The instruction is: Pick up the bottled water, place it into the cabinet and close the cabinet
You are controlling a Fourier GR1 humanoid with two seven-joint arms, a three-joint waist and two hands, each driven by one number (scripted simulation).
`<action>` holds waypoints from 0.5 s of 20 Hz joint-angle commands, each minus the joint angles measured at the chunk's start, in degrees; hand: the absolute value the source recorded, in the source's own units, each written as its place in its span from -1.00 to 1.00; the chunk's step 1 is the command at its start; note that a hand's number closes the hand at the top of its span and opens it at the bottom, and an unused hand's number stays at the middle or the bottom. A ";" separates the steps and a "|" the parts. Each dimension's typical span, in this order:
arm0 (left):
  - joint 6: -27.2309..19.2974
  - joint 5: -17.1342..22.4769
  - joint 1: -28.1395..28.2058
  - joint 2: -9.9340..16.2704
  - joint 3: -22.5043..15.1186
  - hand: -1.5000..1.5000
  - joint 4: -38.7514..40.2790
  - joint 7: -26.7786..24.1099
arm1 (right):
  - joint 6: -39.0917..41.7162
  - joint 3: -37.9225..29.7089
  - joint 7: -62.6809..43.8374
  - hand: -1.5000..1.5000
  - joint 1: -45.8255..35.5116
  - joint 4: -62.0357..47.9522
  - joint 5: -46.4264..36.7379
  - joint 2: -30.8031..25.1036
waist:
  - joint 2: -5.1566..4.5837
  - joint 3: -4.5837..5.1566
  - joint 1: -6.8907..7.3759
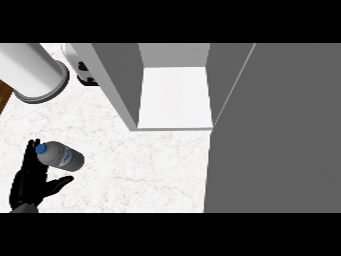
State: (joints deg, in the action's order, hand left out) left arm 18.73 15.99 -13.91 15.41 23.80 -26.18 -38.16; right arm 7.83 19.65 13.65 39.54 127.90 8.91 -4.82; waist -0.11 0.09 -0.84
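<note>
Head view, at the kitchen counter: your left hand (34, 184) sits low at the left edge, fingers straight and spread, holding nothing, with the bottled water (58, 155) standing upright on the pale counter (151, 165) just above the palm, its blue cap beside the fingertips. Whether they touch the bottle, you cannot tell. The cabinet (173, 95) stands open up and to the right, its white shelf bare, its grey door (284, 130) swung wide. Your right hand is out of view. You look to be at the pick-up step; next, curl round the bottle, then lift toward the shelf.
</note>
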 commanded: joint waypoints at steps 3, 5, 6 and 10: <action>1.97 -0.82 -4.47 0.48 -0.56 -1.00 6.95 -3.40 | -3.77 0.39 -7.21 -1.00 -4.10 3.88 0.82 0.64 | -0.04 0.00 0.24; 4.36 0.09 -5.17 1.01 0.68 -1.00 10.49 -5.74 | -1.70 1.87 -1.35 -1.00 0.74 1.21 0.78 -0.04 | -0.04 0.02 -0.20; 5.14 0.44 -7.28 1.90 1.58 -1.00 13.25 -5.22 | -0.77 -1.05 -0.48 -1.00 -1.91 -1.20 1.99 -0.51 | -0.22 0.08 -0.49; 10.24 1.02 -7.00 1.49 0.95 -1.00 13.15 -4.08 | -2.62 -0.17 -2.40 -1.00 -4.87 -1.62 0.98 0.59 | -0.20 0.07 -0.13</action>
State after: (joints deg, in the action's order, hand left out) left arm 23.62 16.52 -19.53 16.53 24.62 -15.73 -41.62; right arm 6.21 19.92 12.49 37.06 126.72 9.56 -4.72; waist -0.14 -0.06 -0.91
